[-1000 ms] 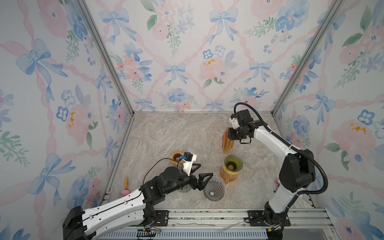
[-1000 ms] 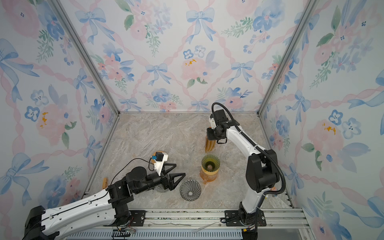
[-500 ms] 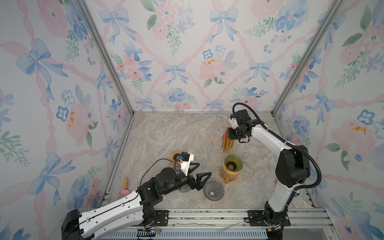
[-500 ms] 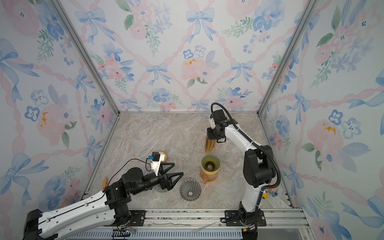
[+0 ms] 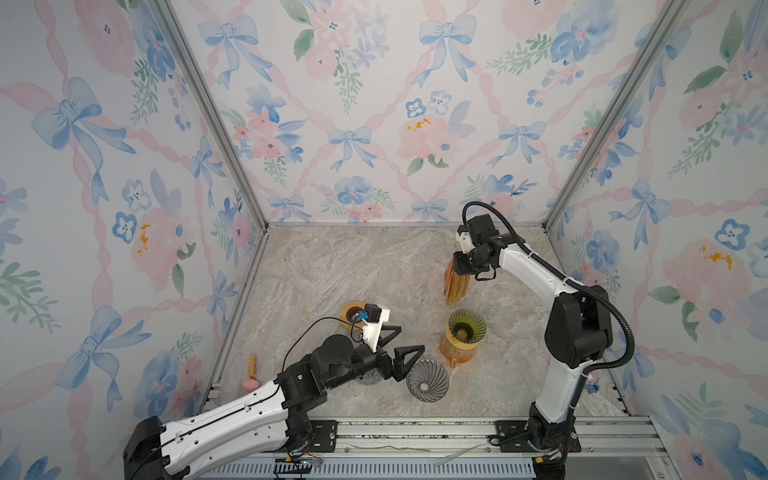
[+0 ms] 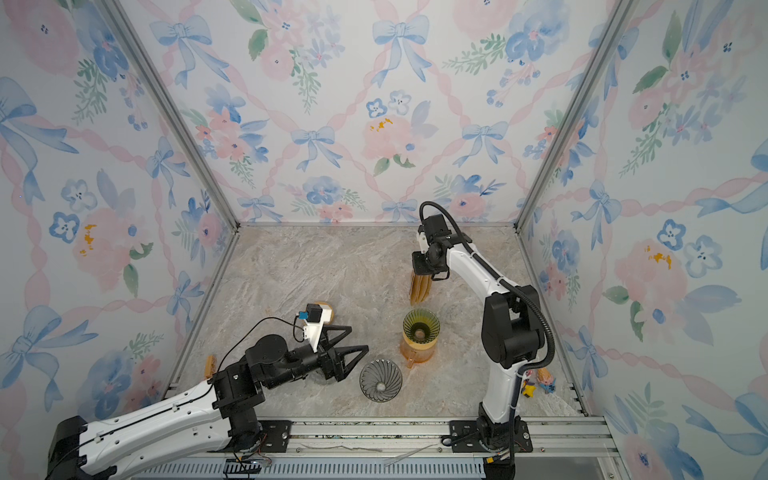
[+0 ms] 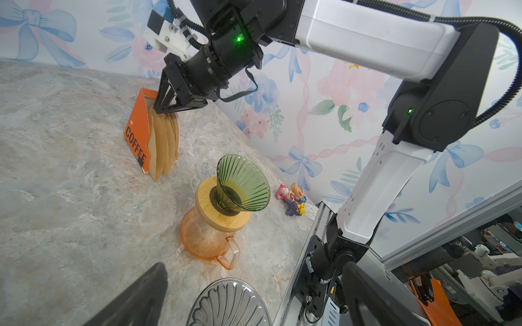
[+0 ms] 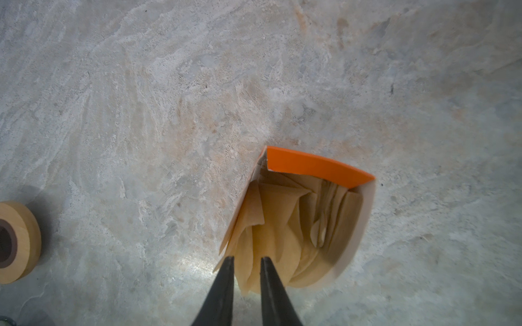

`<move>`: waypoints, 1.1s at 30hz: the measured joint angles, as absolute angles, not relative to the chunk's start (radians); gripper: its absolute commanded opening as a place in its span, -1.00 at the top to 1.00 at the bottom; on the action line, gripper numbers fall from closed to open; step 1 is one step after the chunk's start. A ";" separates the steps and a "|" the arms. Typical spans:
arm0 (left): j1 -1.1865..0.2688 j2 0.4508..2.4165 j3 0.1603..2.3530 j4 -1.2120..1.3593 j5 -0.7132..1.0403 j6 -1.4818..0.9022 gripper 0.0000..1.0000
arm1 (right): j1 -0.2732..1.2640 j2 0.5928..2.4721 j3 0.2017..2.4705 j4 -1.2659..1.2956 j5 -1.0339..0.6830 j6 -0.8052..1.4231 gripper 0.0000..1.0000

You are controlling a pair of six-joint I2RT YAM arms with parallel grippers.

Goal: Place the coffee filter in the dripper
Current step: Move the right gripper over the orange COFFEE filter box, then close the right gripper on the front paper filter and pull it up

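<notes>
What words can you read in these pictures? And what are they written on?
"COFFEE": black letters running down the side of the orange filter box, seen in the left wrist view.
A tiny mark above that word on the same box: too small to read.
In both top views the box is too small for its word to be read.
Nothing else in the pictures shows writing that can be read.

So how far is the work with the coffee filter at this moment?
Done: nothing yet; the green dripper and the grey dripper are both empty. In hand: the right end effector straddles one filter in the orange box; a firm grip is not clear. Remaining: lift it out, carry it, seat it in a dripper.
</notes>
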State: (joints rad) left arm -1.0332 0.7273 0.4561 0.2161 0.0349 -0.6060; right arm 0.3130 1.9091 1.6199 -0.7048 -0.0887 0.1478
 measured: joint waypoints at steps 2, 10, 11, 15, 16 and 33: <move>-1.033 0.727 0.456 0.216 0.035 -0.606 -0.96 | 0.313 1.922 1.630 -0.706 -0.086 0.148 0.58; -1.033 0.716 0.455 0.223 0.035 -0.606 -0.96 | 0.313 1.959 1.645 -0.727 -0.076 0.144 0.67; -1.033 0.716 0.455 0.223 0.035 -0.606 -0.97 | 0.313 1.964 1.650 -0.733 -0.074 0.141 0.70; -1.033 0.708 0.450 0.223 0.035 -0.606 -0.96 | 0.313 1.973 1.656 -0.738 -0.074 0.137 0.82; -1.033 0.707 0.450 0.223 0.035 -0.606 -0.96 | 0.313 1.973 1.656 -0.739 -0.074 0.138 0.84; -1.032 0.760 0.456 0.223 0.035 -0.606 -0.96 | 0.315 1.866 1.631 -0.736 -0.074 0.138 0.93</move>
